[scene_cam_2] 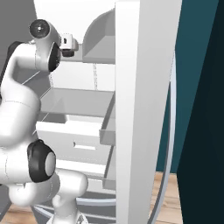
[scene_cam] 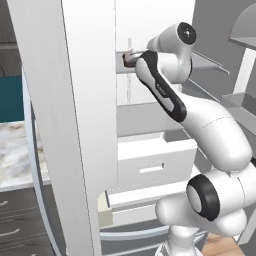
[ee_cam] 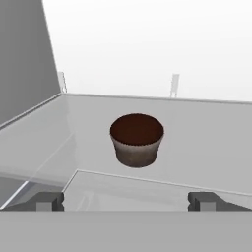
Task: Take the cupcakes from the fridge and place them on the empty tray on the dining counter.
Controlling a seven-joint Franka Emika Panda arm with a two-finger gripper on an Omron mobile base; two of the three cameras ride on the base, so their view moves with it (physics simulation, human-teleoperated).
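With our arm reaching into the open fridge (scene_cam: 90, 100), our gripper (ee_cam: 126, 201) hung with its jaws spread wide and empty, lined up on a single cupcake (ee_cam: 137, 140) that stood upright on a glass shelf (ee_cam: 206, 142), ahead of the finger tips and not yet between them. We judged the main risk a low or off-centre approach: one finger could clip the cake and push it back toward the white rear wall (ee_cam: 147, 44), or tip it. The shelf's front edge ran just ahead of the fingers, and the grey side wall (ee_cam: 24, 64) stood near on one side; the other side lay open.
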